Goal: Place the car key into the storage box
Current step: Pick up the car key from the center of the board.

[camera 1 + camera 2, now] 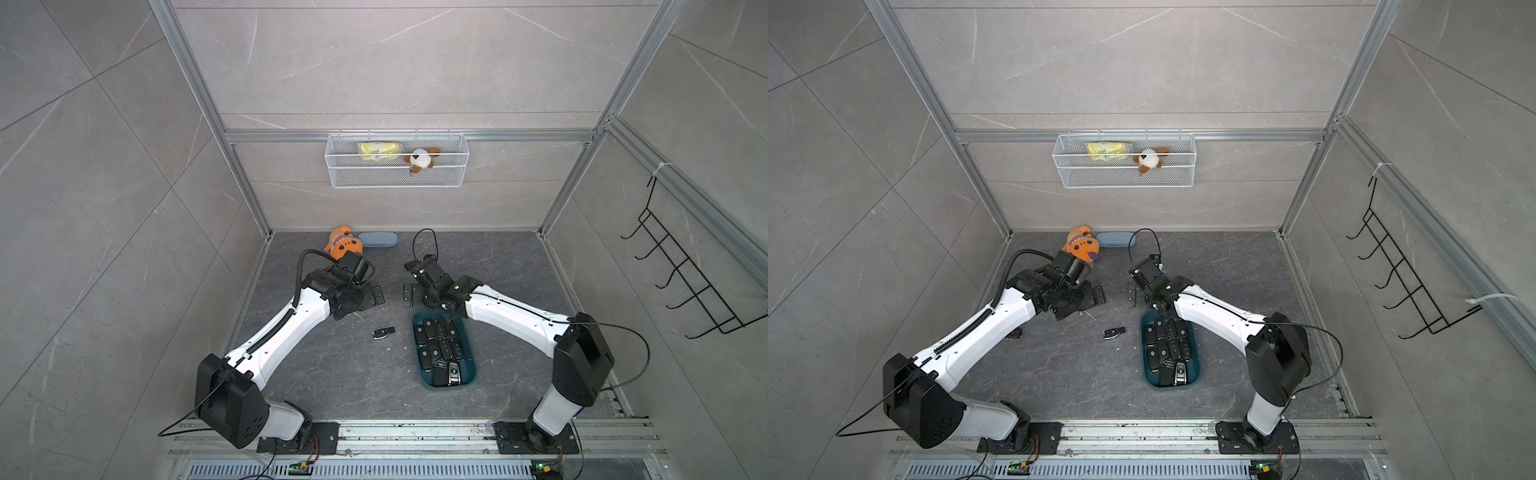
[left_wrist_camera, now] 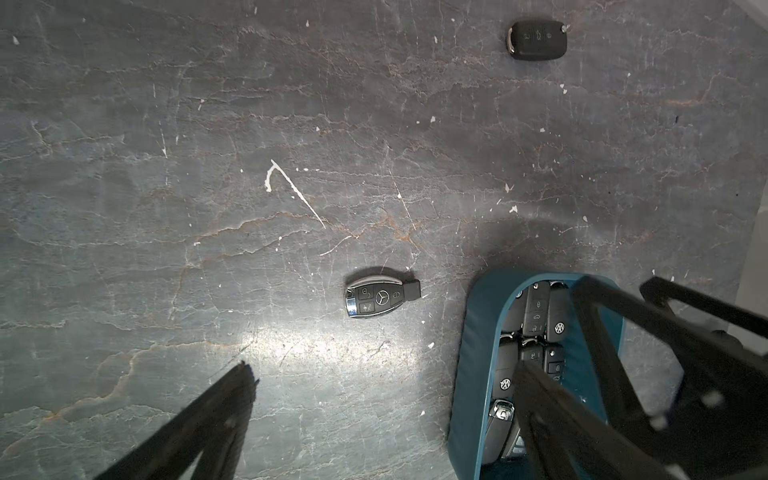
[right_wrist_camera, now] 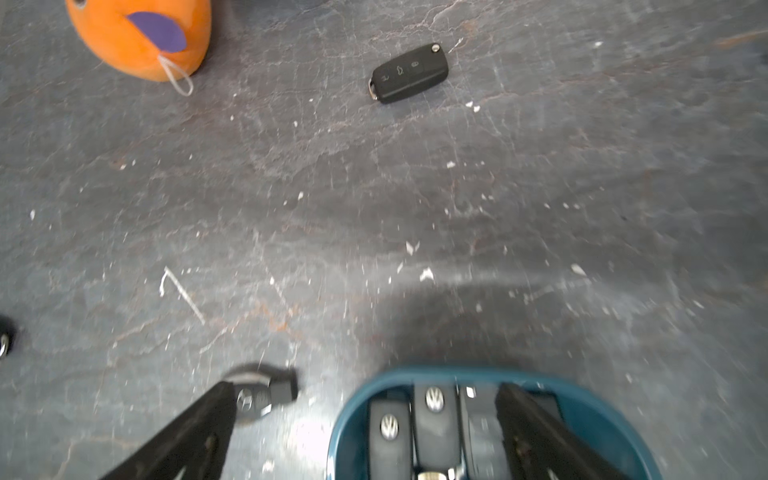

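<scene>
Hard to see the jaws from above: in both top views the wrists cover most of each gripper, and the right arm (image 1: 511, 316) hides the upper end of the storage box (image 1: 468, 361). A 2nd fob (image 1: 1016, 333) pokes out from under the left forearm (image 1: 984, 328) in a top view, mostly hidden; the left wrist cam shows another one whole (image 2: 537, 39). The right wrist pic is blurred, w/ the box cut off at the frame edge and the car key (image 3: 270, 395) half behind a finger (image 3: 199, 424). Car key: black fob w/ chrome trim, 3-point star badge, small buttons, flat and face up on the dark slate table (image 1: 332, 374), lower middle of the frame (image 1: 383, 333), just left of the box but apart from it. Box: dark teal, rounded corners, low walls, lower centre-right, packed w/ black fobs (image 1: 440, 345), some w/ VW badges. Left gripper (image 2: 382, 365): fingers spread wide, nothing between them. Right gripper (image 3: 365, 386): also spread wide, empty, just past the box's upper end.
</scene>
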